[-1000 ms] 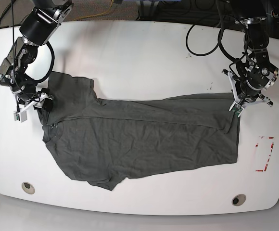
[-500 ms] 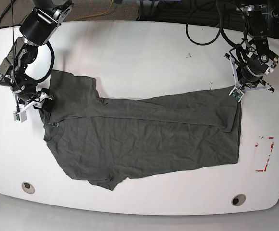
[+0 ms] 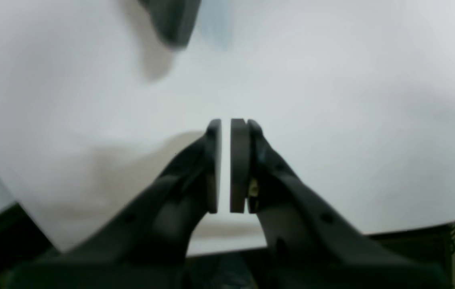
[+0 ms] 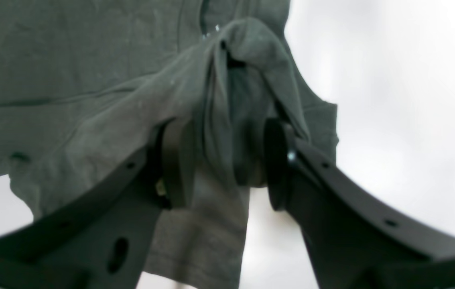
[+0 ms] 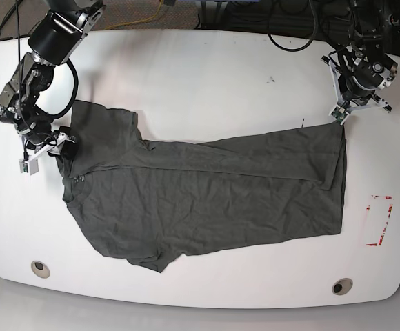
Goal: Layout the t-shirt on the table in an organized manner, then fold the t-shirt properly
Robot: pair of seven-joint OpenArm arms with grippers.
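Observation:
The dark grey t-shirt (image 5: 207, 196) lies spread across the white table (image 5: 186, 69), wrinkled, with a fold line running along its upper part. At the shirt's left end, my right gripper (image 5: 63, 147) is half open around a bunched fold of the t-shirt (image 4: 227, 100), which sits between its pads (image 4: 177, 160). My left gripper (image 5: 338, 118) hovers just beyond the shirt's far right corner. Its pads (image 3: 239, 160) stand almost together with nothing between them. Only a blurred bit of the t-shirt (image 3: 171, 20) shows, apart from the fingertips (image 3: 226, 124).
A red tape rectangle (image 5: 381, 221) marks the table right of the shirt. Two round grommets (image 5: 40, 268) (image 5: 342, 285) sit near the front edge. Black cables (image 5: 290, 48) hang over the far edge behind the left arm.
My left arm has moved away toward the table's far edge. The shirt's far right corner now lies stretched out further that way. The right arm has not moved.

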